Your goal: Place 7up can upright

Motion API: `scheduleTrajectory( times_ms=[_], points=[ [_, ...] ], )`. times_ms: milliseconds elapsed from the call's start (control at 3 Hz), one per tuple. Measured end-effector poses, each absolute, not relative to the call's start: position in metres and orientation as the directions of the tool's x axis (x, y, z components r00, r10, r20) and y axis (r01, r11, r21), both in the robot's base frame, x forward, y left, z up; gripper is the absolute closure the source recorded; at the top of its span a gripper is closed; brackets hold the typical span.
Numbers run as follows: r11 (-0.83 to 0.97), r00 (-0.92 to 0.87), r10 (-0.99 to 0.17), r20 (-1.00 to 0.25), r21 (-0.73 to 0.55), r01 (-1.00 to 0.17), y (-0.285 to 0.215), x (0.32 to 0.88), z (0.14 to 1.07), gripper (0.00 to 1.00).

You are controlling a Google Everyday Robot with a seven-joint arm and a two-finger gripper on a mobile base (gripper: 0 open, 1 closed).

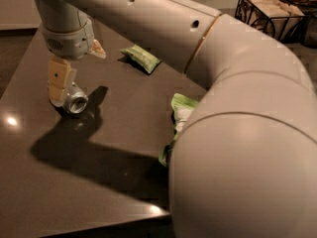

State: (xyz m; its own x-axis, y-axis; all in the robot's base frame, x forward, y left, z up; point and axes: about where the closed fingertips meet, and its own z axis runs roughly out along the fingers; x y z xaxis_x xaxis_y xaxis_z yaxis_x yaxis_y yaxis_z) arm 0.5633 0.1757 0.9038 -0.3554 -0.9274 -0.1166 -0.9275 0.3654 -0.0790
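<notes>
**Arm** (233, 133): fills the right half of the view and reaches across to the far left. It hides a large part of the tabletop (44, 202), so any contact on that side would go unseen.

**Snack bags:** one green bag (179, 108) lies mostly hidden against the arm. A second bag (141, 57) lies farther back. Both are well apart from the can and appear to pose no hazard.

**Tool** (60, 94): points down at the left side of the tabletop, against or just beside the can. Whether it is apart or clamped on the can cannot be told from this angle.

**7up can** (75, 102): lies on its side, one shiny round end towards the camera, right at the tool's tip.

**Risks, as judged:**
- The can is round and the tabletop looks smooth, so a sideways nudge would likely set it rolling, possibly towards the left edge.
- A hold taken near one end could let the can twist or slip as it is turned upright.
- If released while tilted, it would probably topple back onto its side.
</notes>
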Motion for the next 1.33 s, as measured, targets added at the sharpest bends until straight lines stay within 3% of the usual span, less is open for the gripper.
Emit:
scheduleTrajectory(
  times_ms=[667,1333],
  points=[
    [0.375,-0.369,-0.925,-0.087,-0.065,-0.925,0.232,0.570,0.883,0.00],
    [0.410,-0.407,-0.911,-0.064,-0.057,-0.910,0.254,0.583,0.864,0.00]
  ],
)
